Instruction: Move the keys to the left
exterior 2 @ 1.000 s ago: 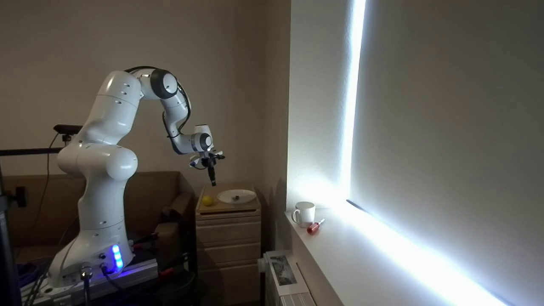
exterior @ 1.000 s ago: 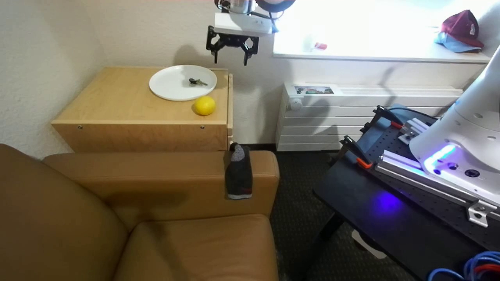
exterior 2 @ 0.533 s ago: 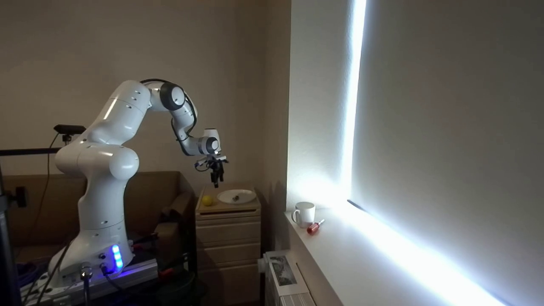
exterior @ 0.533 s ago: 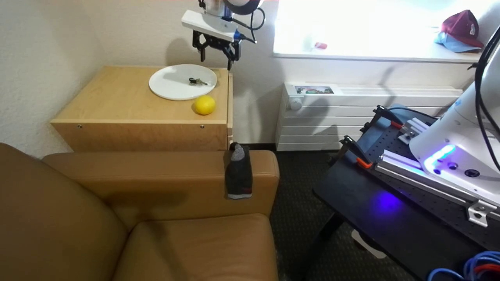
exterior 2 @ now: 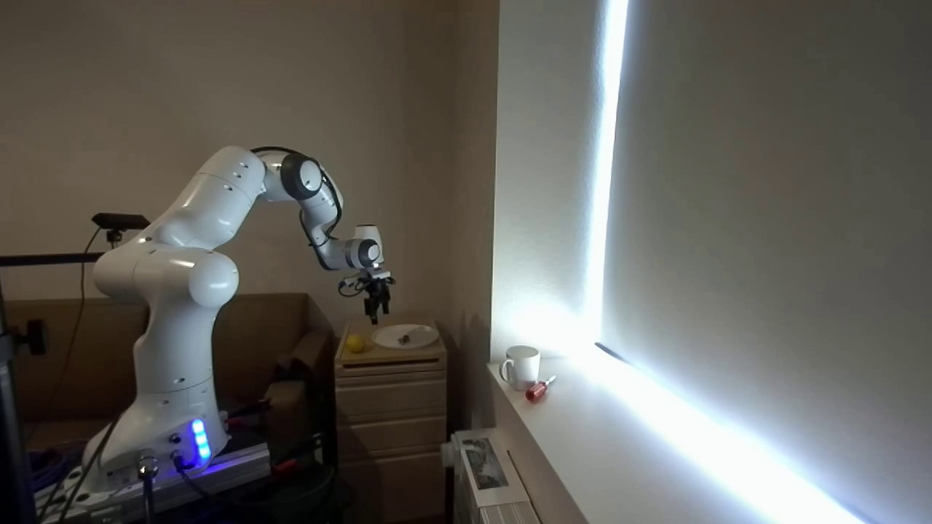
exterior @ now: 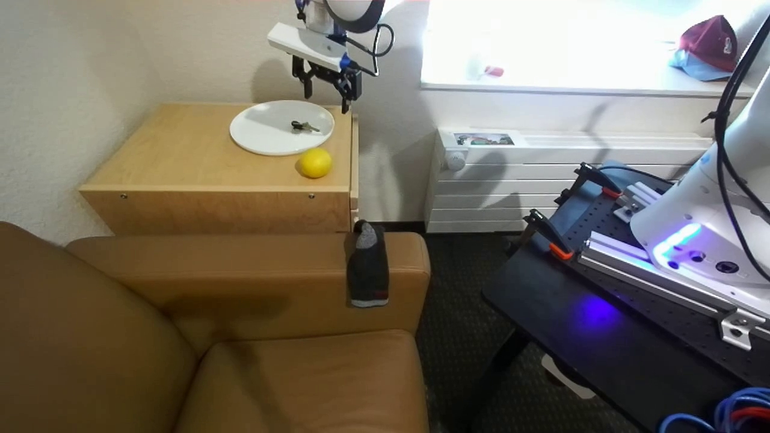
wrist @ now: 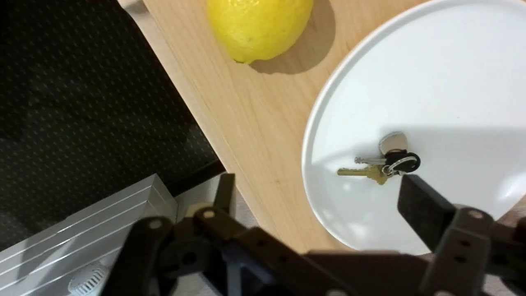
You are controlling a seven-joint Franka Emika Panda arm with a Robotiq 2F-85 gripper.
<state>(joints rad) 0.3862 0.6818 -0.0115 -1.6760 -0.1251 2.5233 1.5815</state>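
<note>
One wooden drawer cabinet (exterior 2: 392,437) stands low, near the centre of an exterior view. On its top, a round white plate (wrist: 427,98) fills the right of the wrist view. The gripper (wrist: 318,179) spans the bottom edge, fingers spread wide apart, holding nothing. A yellow lemon (wrist: 261,26) sits at upper centre, off the plate. Smallest, the keys (wrist: 380,161) lie on the plate, right of centre. The step seems to be lining up: best shift rightward in that frame until the fingertips straddle the bunch, then sink gently and pinch the bulky black key head (wrist: 394,156).
</note>
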